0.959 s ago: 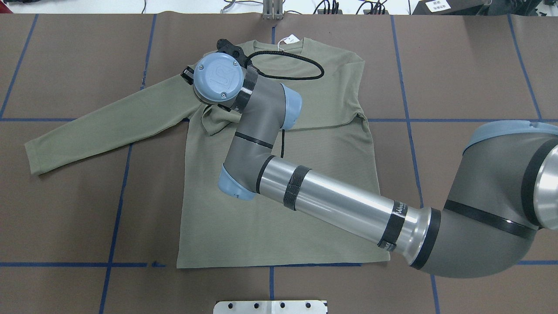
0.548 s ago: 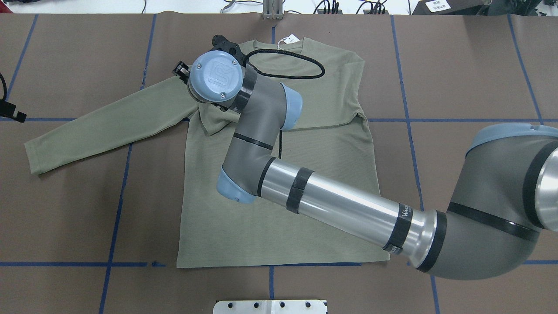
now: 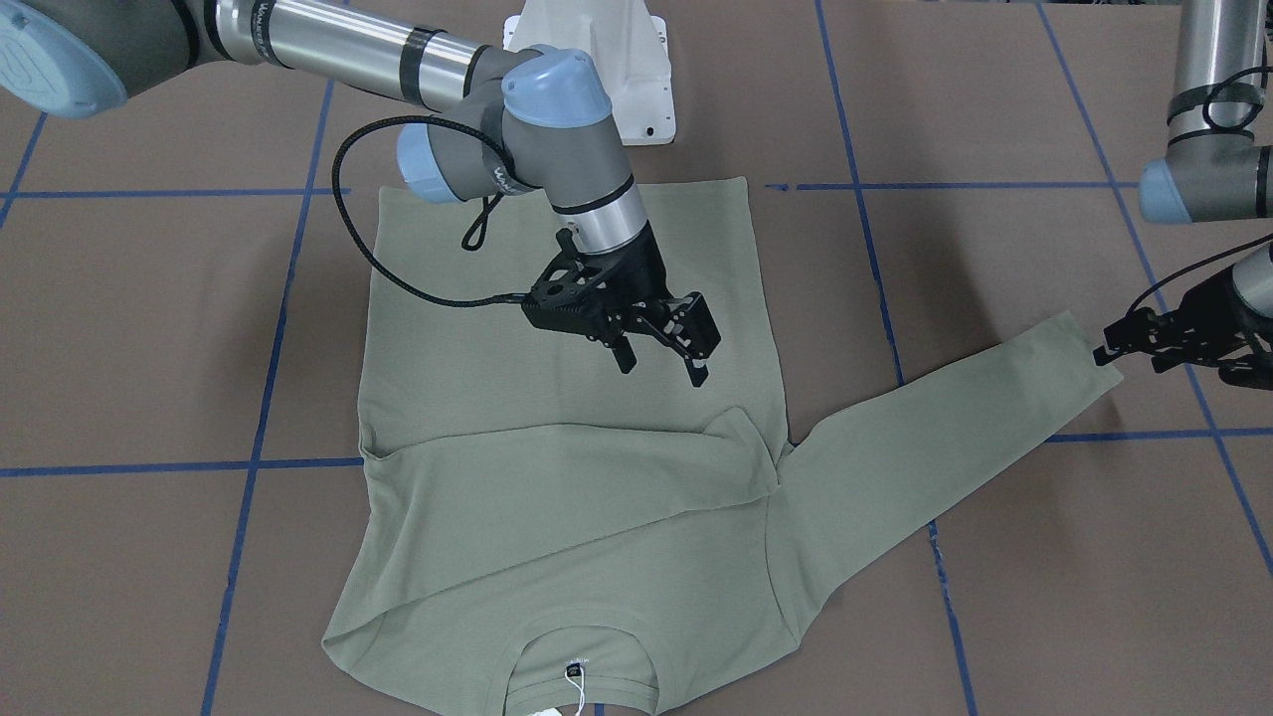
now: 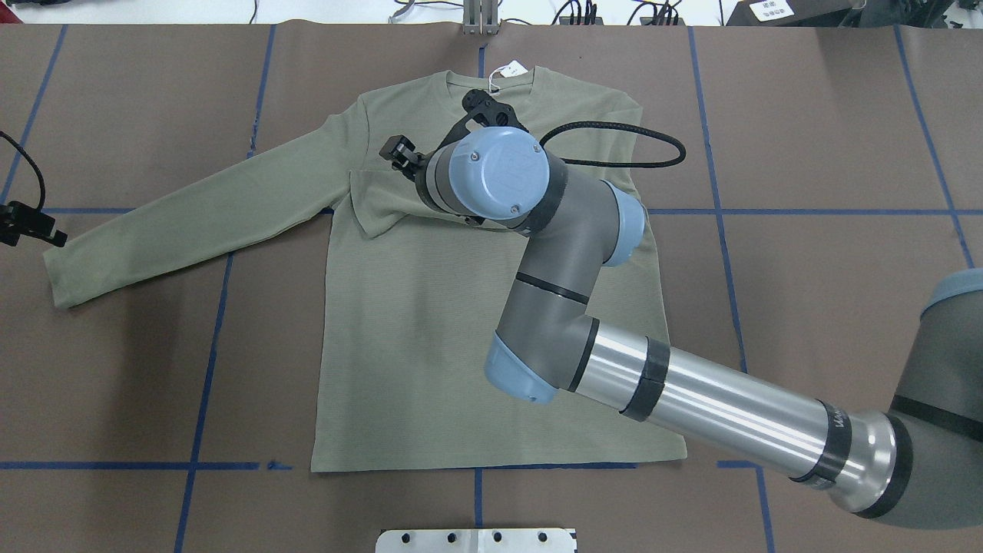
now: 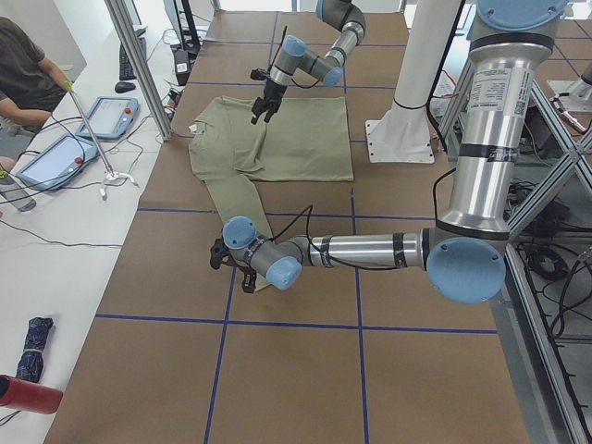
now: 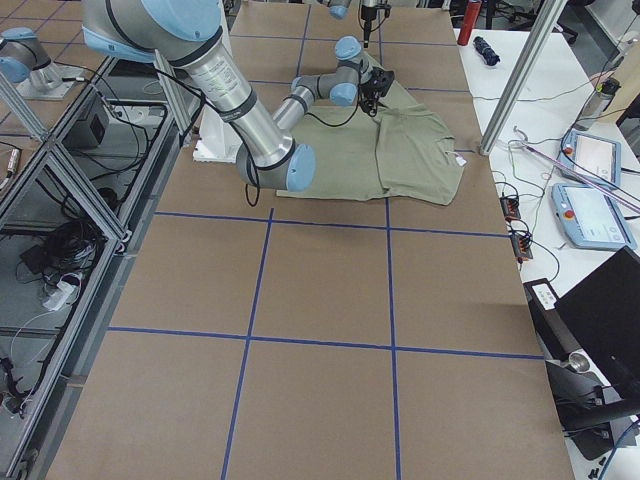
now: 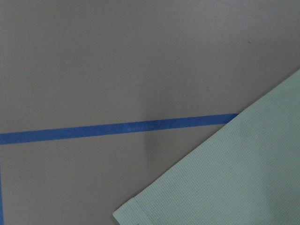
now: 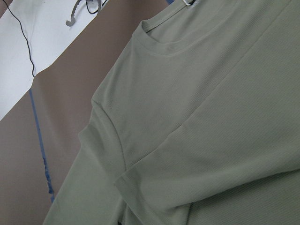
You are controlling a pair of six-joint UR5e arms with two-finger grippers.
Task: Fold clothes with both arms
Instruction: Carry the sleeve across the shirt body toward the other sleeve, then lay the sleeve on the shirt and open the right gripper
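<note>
1. Right arm [image 4: 706, 407] now sits further back over the chest than a second ago. Its wrist has left the shirt's far shoulder and swung toward the middle.
2. Green long-sleeve shirt [image 4: 399, 346] lies flat on the brown table [image 4: 845, 153], neckline away from the robot and hem toward it. Its body has not shifted.
3. One sleeve [image 3: 557, 477] is folded across the chest. Its cuff [image 4: 369, 207] lies by the opposite armpit, no longer covered by the wrist.
4. The other sleeve [image 4: 192, 207] stretches out flat onto the table on the robot's left.
5. Right gripper [image 3: 663, 372] hovers above the body fabric with its fingers spread and nothing between them. I judge the first sleeve fold done and let go.
6. Left gripper [image 3: 1124, 348] has come in from the table's edge and is now just beside the outstretched sleeve's cuff [image 4: 57, 280]. Its fingers are apart. Its wrist camera shows only cuff fabric, table and a blue tape line [image 7: 117, 127].
7. My guess is that the second sleeve is next, with the left gripper needing a hold on that cuff first.
</note>
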